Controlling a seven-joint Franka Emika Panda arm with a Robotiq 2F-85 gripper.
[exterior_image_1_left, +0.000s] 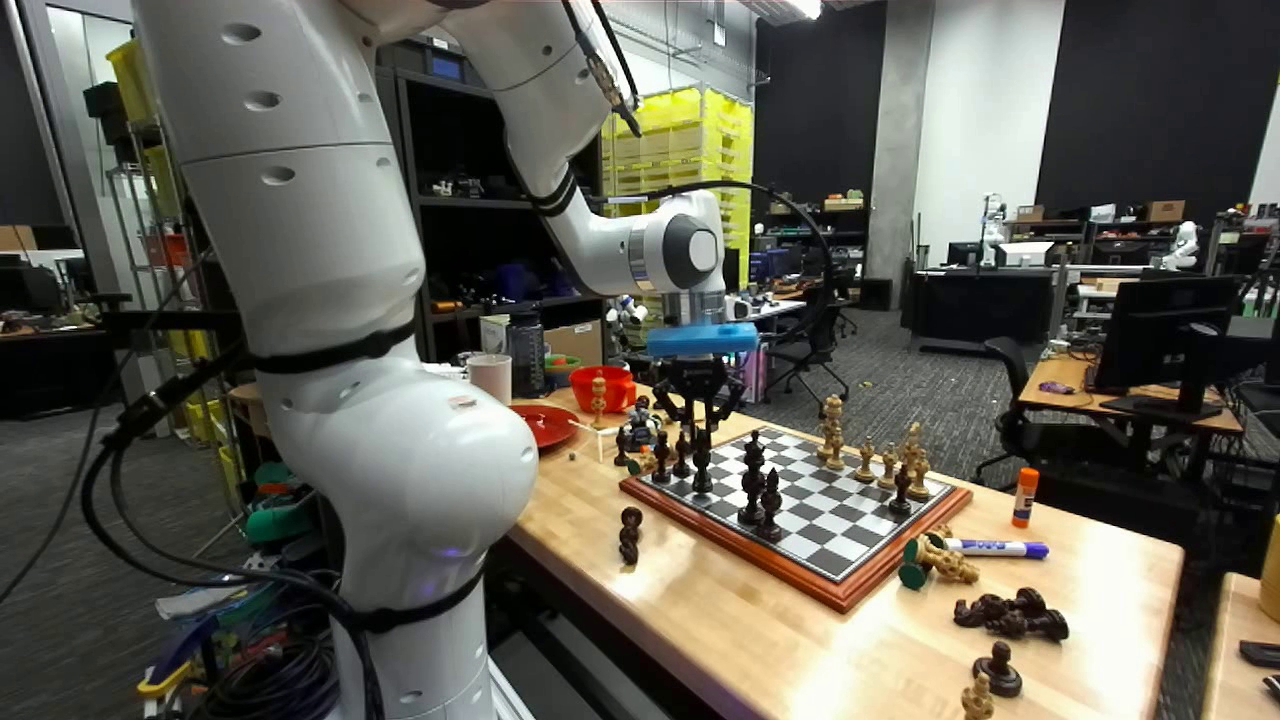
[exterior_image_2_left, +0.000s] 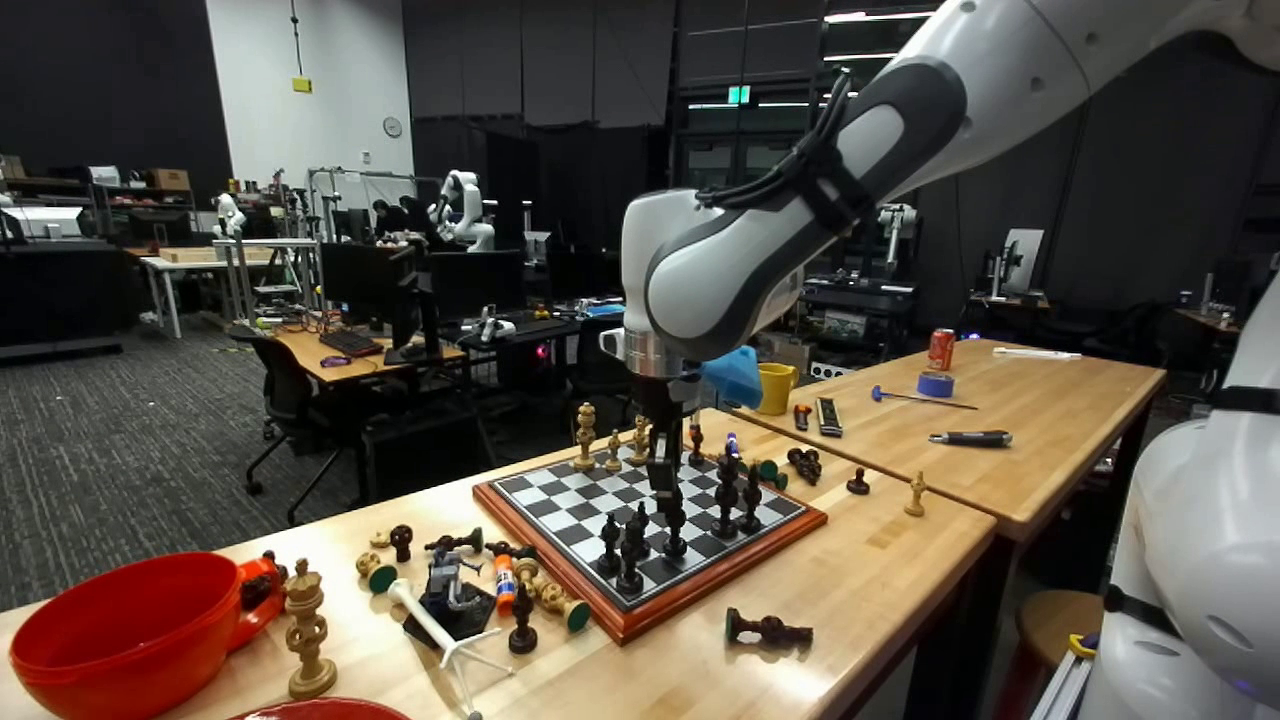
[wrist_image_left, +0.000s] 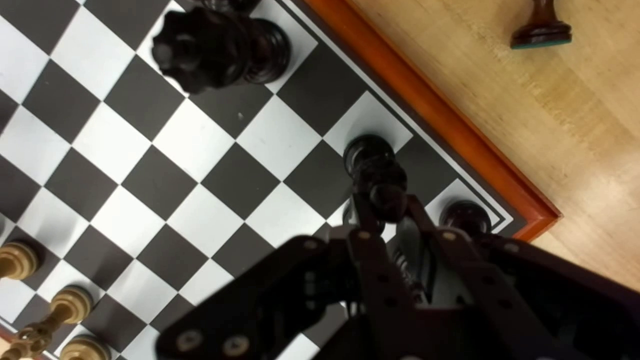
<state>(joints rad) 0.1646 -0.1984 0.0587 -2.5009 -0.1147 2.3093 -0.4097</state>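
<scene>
My gripper (wrist_image_left: 389, 204) points down over the chessboard (wrist_image_left: 430, 85), its fingers shut about the top of a dark chess piece (wrist_image_left: 372, 157). That piece is upright near the board's edge, its base apparently on a white square; I cannot tell whether it bears weight there. In both exterior views the gripper (exterior_image_1_left: 700, 415) (exterior_image_2_left: 662, 490) is directly above this dark piece (exterior_image_1_left: 702, 470) (exterior_image_2_left: 675, 530). Another dark piece (wrist_image_left: 465, 217) stands close to one finger, partly hidden. A tall dark piece with a crown-like top (wrist_image_left: 200, 52) stands farther along the same edge.
Light pieces (exterior_image_1_left: 832, 430) stand on the board's far side. A fallen dark piece (exterior_image_2_left: 768, 630) lies on the table before the board. Around it are a red bowl (exterior_image_2_left: 130, 630), a small tripod (exterior_image_2_left: 450, 640), a glue stick (exterior_image_1_left: 1024, 497), a marker (exterior_image_1_left: 995, 548) and several loose pieces.
</scene>
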